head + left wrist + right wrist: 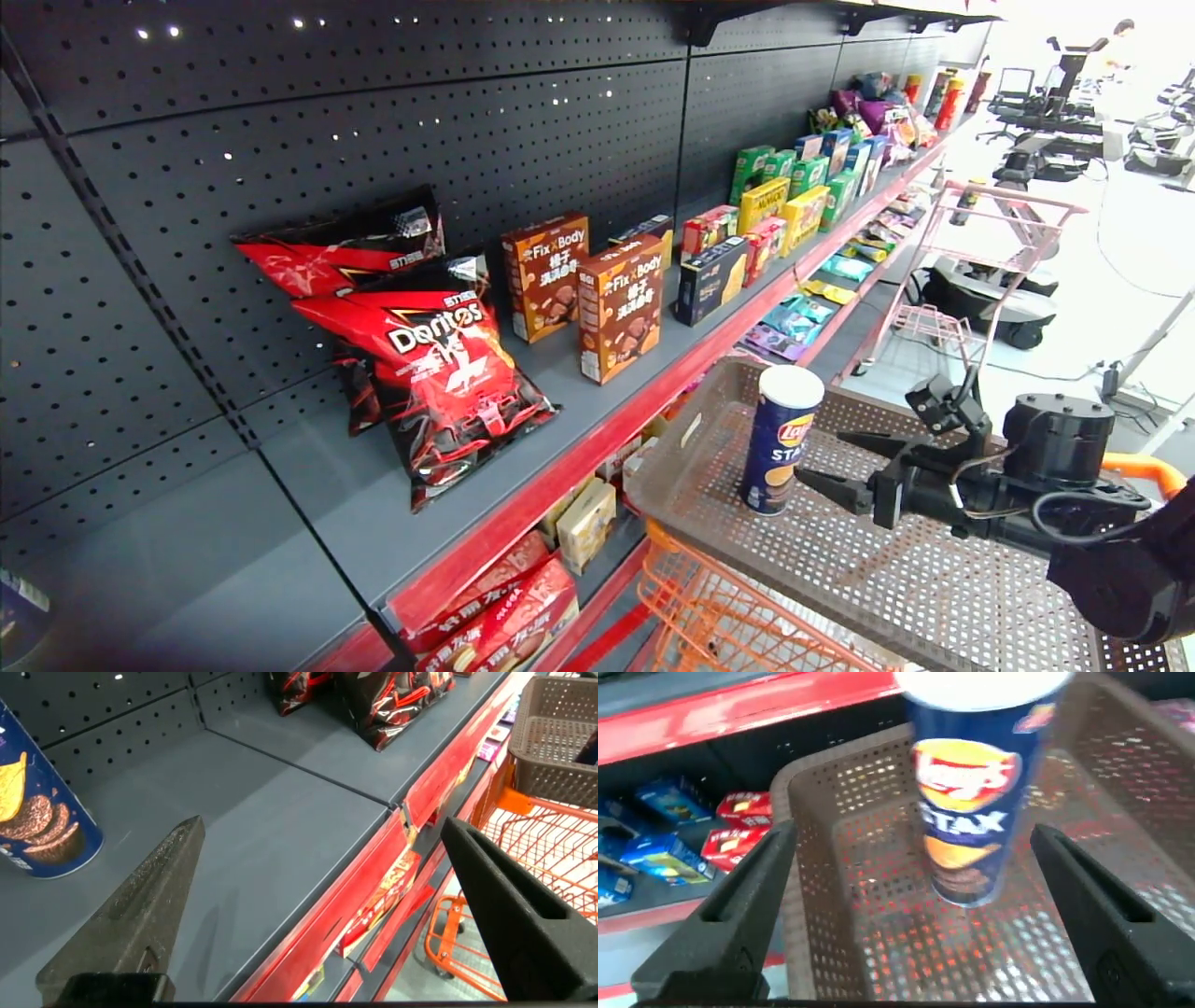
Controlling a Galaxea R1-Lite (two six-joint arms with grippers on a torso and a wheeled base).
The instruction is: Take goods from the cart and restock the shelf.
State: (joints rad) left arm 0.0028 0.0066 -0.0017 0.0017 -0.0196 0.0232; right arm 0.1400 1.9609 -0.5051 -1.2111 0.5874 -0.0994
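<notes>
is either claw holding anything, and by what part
Nothing is held. The right claw is open and clear of the chip can standing in the cart basket; the left claw is open over the shelf.

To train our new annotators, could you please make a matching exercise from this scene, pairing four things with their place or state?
Things:
1. blue chip can
2. red chip bags
3. right tool
4. orange boxes

Places or states:
A. open, beside the can
B. propped against the pegboard on the grey shelf
C. upright in the brown basket
D. upright on the shelf, beside the bags

Pairs: 1-C, 2-B, 3-A, 4-D.
</notes>
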